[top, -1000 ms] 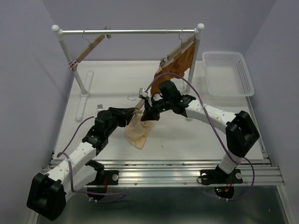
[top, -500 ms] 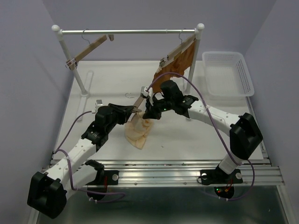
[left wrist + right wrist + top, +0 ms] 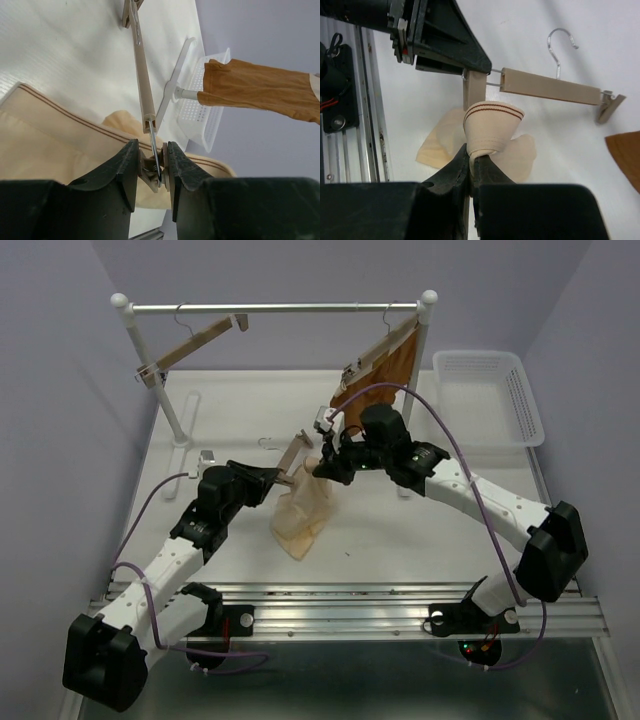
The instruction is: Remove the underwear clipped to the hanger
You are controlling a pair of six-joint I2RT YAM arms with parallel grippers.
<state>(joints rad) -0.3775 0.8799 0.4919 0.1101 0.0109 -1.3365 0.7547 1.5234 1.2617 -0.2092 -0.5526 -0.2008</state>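
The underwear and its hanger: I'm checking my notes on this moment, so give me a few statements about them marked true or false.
1. The jaws of the right gripper are shut on the underwear. True.
2. The hanger hangs from the rail. False: the left gripper holds it by one end clip, off the rail and above the table.
3. An orange-brown garment hangs at the rail's right end. True.
4. The underwear lies in the basket. False: it droops from the right gripper's jaws toward the table, between the arms.
5. The hanger's far clip grips cloth. False: that clip is bare.
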